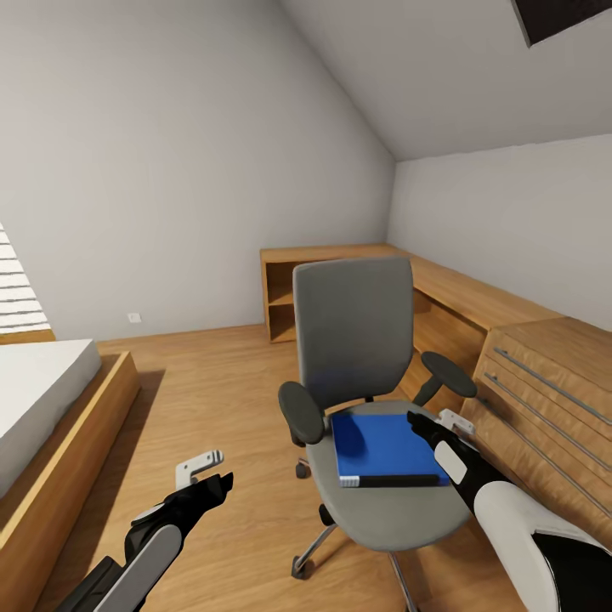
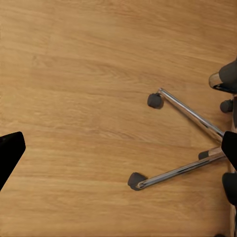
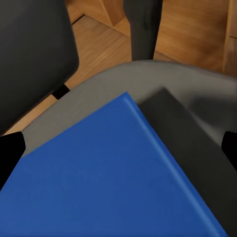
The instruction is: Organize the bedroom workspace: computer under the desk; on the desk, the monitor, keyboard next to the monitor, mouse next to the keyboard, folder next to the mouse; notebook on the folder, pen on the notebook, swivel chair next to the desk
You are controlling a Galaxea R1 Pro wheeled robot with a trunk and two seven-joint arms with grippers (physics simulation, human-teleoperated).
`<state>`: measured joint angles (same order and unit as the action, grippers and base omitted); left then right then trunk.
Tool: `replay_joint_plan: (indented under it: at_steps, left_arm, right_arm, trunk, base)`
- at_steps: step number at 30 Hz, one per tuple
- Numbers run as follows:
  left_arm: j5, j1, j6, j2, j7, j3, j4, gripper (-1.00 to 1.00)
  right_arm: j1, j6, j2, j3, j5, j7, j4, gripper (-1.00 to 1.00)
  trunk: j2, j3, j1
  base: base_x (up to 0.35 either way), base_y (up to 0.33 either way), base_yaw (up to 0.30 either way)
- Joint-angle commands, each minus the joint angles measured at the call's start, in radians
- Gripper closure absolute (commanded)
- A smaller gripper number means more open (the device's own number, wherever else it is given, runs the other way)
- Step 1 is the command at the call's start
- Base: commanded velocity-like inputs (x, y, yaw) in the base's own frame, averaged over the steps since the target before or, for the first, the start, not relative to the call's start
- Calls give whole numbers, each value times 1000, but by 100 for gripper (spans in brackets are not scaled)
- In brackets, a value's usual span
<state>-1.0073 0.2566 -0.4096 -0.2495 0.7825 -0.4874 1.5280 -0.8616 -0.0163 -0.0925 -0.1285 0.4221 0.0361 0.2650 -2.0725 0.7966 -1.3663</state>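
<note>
The left arm reaches forward low at the robot's left, its left gripper [image 1: 206,473] with fingers spread apart, holding nothing. The right arm extends forward from the lower right, forearm angled inward, and the right gripper [image 1: 432,422] has its fingers parted, gripping nothing.

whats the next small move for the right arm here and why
Probably lower the right gripper onto the far edge of the blue folder and close. The folder lies flat on the swivel chair seat, the open gripper hovers above it, fingers not touching.
</note>
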Motion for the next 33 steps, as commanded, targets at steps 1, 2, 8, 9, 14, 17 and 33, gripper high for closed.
replay_joint_plan:
  at_steps: [1, 2, 8, 9, 14, 17, 33]
  left_arm:
    - [-5, 1, -2, -1, 7, -2, 1, -100]
    - [-5, 1, -2, -1, 7, -2, 1, -100]
    - [-5, 1, -1, -2, 7, -2, -1, -100]
    - [-5, 1, 0, -2, 7, -2, -1, -100]
    - [-5, 1, 0, -4, 7, -2, -1, -100]
    - [-4, 1, 1, -4, 7, -2, -2, -100]
    - [-3, 1, 3, -4, 8, -2, -4, -100]
  right_arm:
    - [-1, -1, 0, 2, 11, 2, 1, -100]
    - [-1, -1, 0, 3, 11, 2, 1, -100]
    - [-1, -3, 0, 0, 12, -5, 1, -100]
    - [-1, -3, 0, 0, 13, -5, 1, -100]
    - [-1, -4, 1, -2, 15, -8, 2, -100]
    - [-1, -5, 2, -2, 15, -9, 1, -100]
    - [-1, -6, 1, -2, 13, -10, -3, -100]
  trunk:
    - [0, 1, 0]
    - [0, 1, 0]
    - [0, 1, 0]
    - [0, 1, 0]
    - [0, 1, 0]
    - [0, 1, 0]
    - [0, 1, 0]
  base:
    - [0, 0, 0]
    - [0, 0, 0]
    - [0, 0, 0]
    - [0, 0, 0]
    - [0, 0, 0]
    - [59, 0, 0]
    - [253, 0, 0]
